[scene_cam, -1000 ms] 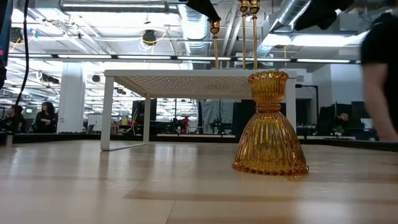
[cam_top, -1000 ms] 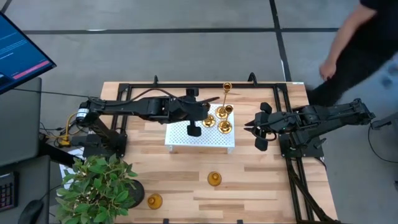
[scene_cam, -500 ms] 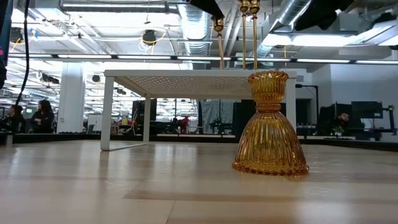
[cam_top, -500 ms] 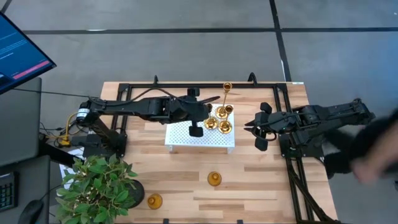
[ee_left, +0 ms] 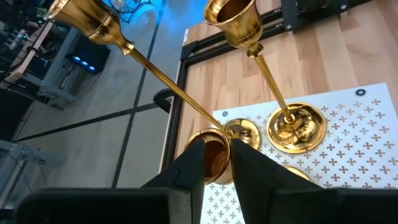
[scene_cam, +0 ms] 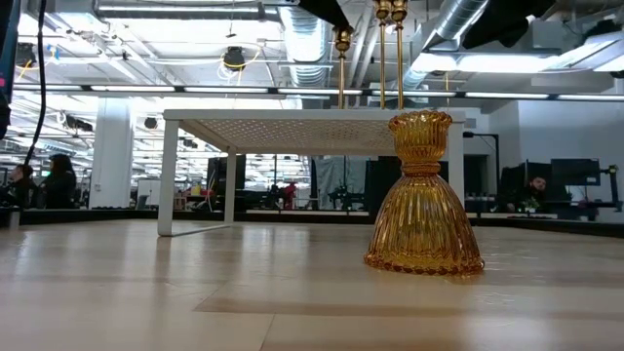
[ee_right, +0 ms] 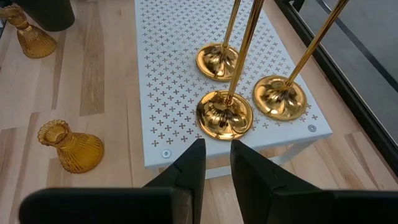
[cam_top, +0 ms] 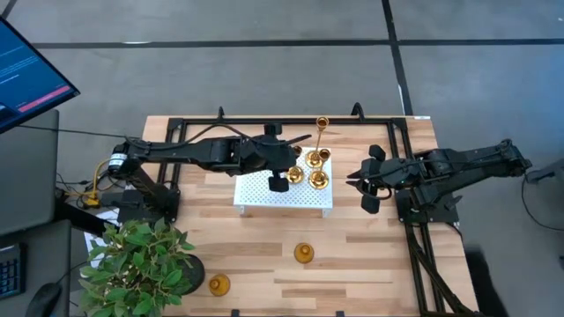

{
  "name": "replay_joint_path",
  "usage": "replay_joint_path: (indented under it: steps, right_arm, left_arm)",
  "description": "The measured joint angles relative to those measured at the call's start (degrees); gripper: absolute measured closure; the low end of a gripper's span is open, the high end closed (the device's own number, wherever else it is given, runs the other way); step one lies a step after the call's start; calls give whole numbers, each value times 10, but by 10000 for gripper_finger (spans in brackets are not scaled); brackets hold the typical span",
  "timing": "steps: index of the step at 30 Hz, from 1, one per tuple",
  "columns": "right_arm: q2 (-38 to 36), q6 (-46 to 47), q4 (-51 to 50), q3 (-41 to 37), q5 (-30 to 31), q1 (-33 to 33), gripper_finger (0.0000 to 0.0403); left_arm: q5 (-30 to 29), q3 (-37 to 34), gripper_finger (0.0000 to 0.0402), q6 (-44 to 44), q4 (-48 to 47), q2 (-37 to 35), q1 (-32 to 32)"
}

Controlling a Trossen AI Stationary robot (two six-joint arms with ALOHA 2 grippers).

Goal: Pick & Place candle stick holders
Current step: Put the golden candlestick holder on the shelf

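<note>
While the left gripper [ee_left: 216, 144] sits over the tray [cam_top: 264, 195] at a brass holder [ee_left: 213, 160], whether it grips cannot be told.
Stock: three brass holders on the tray, bases close together; two amber holders [cam_top: 303, 254] on the table.
Right gripper [cam_top: 352, 176]: beside the tray, fingers narrowly apart, empty.
Risk: a sideways retreat could snag a thin stem and topple the neighbours.

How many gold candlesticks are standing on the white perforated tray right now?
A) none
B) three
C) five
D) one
B: the right wrist view shows three round brass bases, one, another and a third, standing on the white perforated tray, while the two amber holders sit off it on the wooden table.
</note>
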Motion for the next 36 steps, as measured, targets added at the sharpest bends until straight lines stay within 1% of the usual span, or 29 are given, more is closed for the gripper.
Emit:
replay_joint_path:
  steps: [11,16,24,31,36]
  right_arm:
    - [0,0,0,0,0,0,337]
    - [0,0,0,0,0,0,337]
    - [0,0,0,0,0,0,337]
    - [0,0,0,0,0,0,337]
    - [0,4,-3,0,0,0,337]
  left_arm:
    - [-1,0,325,1,7,0,0]
    - [-1,0,325,19,20,-3,-4]
    - [-1,2,325,20,41,-13,-15]
    - [-1,2,325,17,36,-35,-46]
    - [-1,2,340,-30,6,-46,-80]
